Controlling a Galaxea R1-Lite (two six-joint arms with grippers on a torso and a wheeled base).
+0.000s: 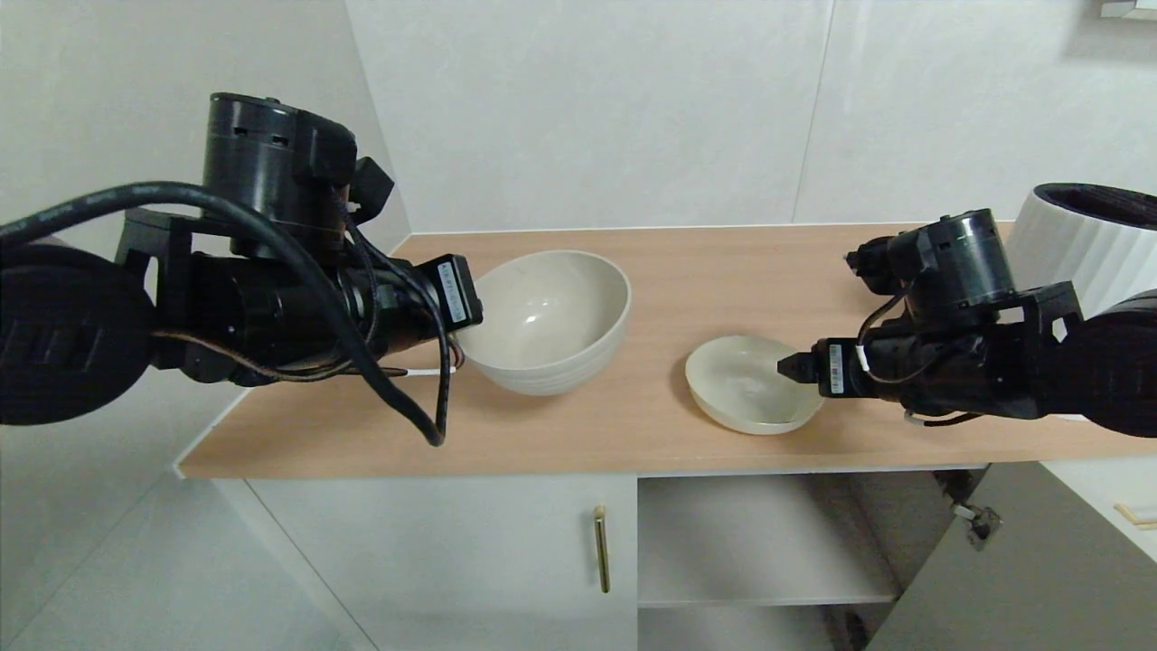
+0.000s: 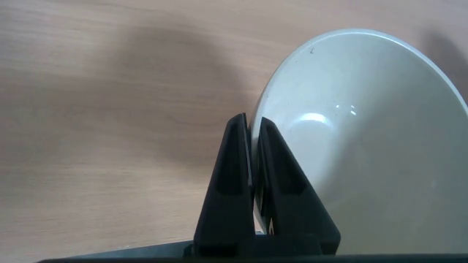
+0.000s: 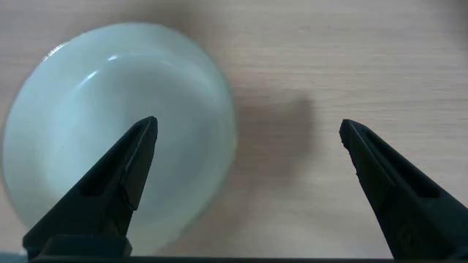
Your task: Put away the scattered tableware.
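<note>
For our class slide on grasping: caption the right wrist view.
Open right gripper over the edge of a pale dish on a wooden counter.

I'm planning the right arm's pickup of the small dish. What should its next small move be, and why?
Probably lower the right gripper and close on the rim of the small dish: its jaws stand open, one over the dish's inside, the other over the bare countertop, so the rim lies between them.
</note>
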